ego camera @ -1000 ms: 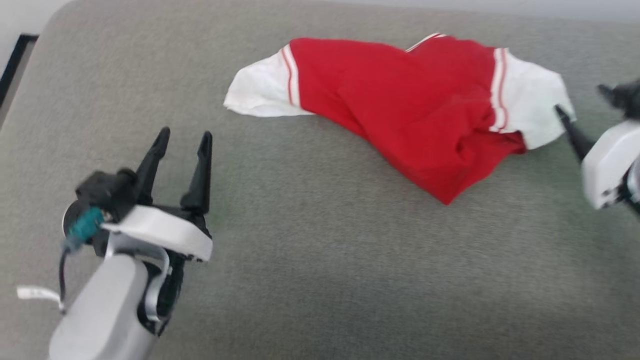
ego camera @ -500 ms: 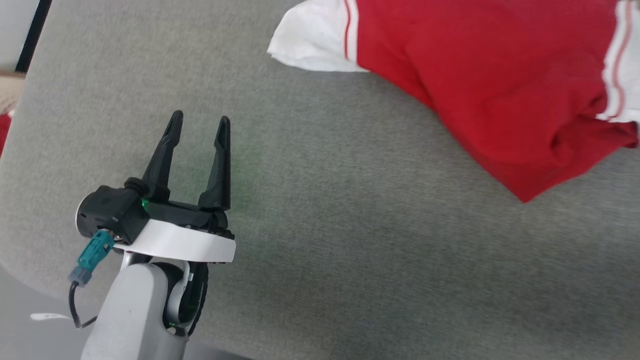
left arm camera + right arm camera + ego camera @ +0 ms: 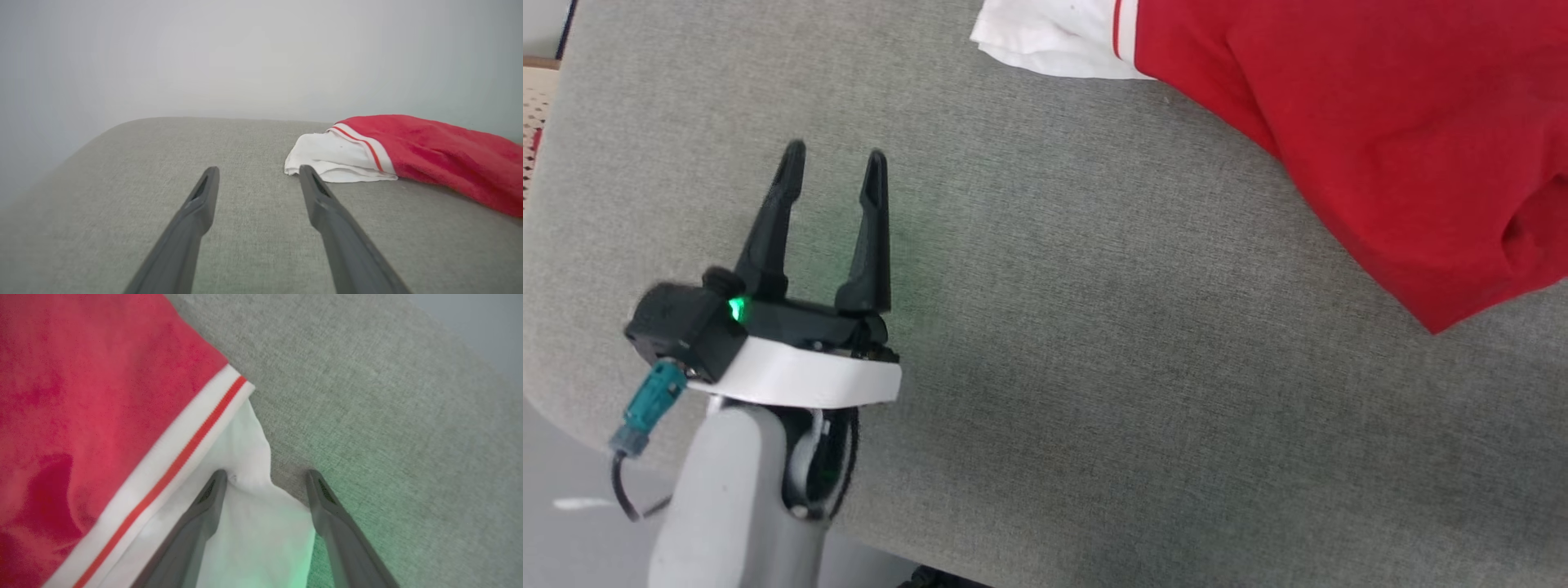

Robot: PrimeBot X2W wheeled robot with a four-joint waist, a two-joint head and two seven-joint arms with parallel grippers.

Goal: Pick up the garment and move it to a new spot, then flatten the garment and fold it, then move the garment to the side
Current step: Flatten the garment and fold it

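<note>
between wide-spread fingers of right gripper (image 3: 265, 474), white sleeve (image 3: 253, 526) of one garment (image 3: 81, 375) lying on grey cushion (image 3: 1094, 367); left gripper (image 3: 834, 155) hovering, fingers wide, empty, well apart from it.

On my head feed the work surface (image 3: 1094, 367) is a grey woven upholstered pad with a rounded corner at 7 o'clock. Beyond that corner I see smooth grey floor (image 3: 556, 547). At 10 o'clock, past the pad's edge, there is a beige perforated panel (image 3: 534, 98) with a dark strip (image 3: 568, 18) above it, and on my left wrist feed a plain pale wall (image 3: 245, 61) rises at 12 o'clock behind the pad, softly and evenly lit.
</note>
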